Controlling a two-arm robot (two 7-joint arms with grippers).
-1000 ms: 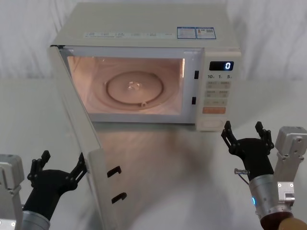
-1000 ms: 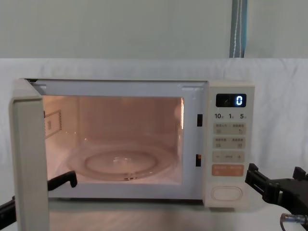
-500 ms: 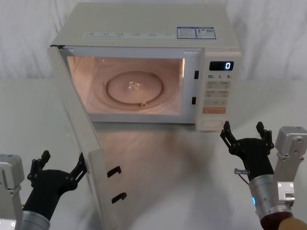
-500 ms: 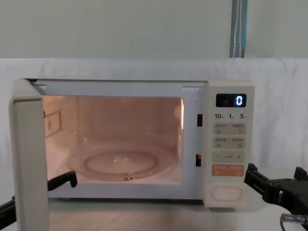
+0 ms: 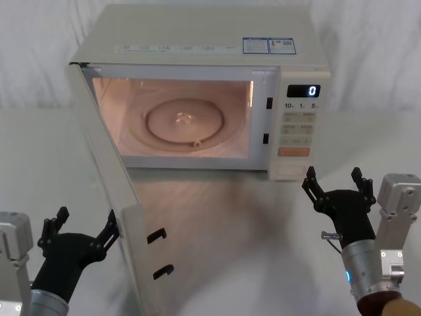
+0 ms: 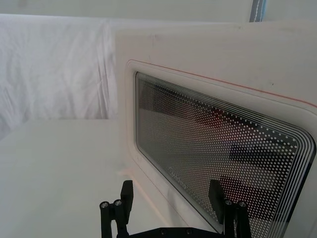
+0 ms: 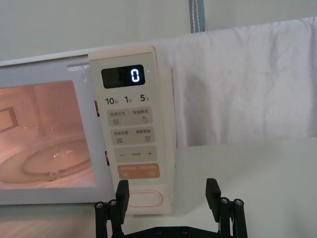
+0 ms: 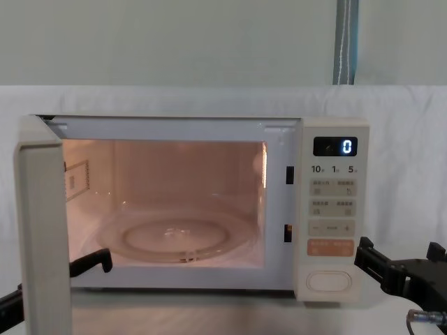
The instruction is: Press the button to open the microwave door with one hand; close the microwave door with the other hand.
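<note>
- Microwave door (image 5: pixel 105 184) stands swung wide at the left of the head view, cavity lit; nothing has shifted over the last second, so we judge the opening step done and the closing push not yet begun.
- Left gripper (image 5: pixel 80 227), prongs apart, hovers at lower left just beside the door's outer face.
- Right gripper (image 5: pixel 334 183), prongs apart, sits lower right, just short of the button (image 7: pixel 144 199).

One microwave (image 5: pixel 197 85), with one microwave door (image 5: pixel 108 191) swung open and one glass turntable (image 5: pixel 184 122) inside. One button (image 7: pixel 146 199). One orange key (image 7: pixel 138 171). One digital display (image 7: pixel 123 76). Two grippers: left gripper (image 5: pixel 82 230), right gripper (image 5: pixel 332 181), each with two prongs spread apart.
</note>
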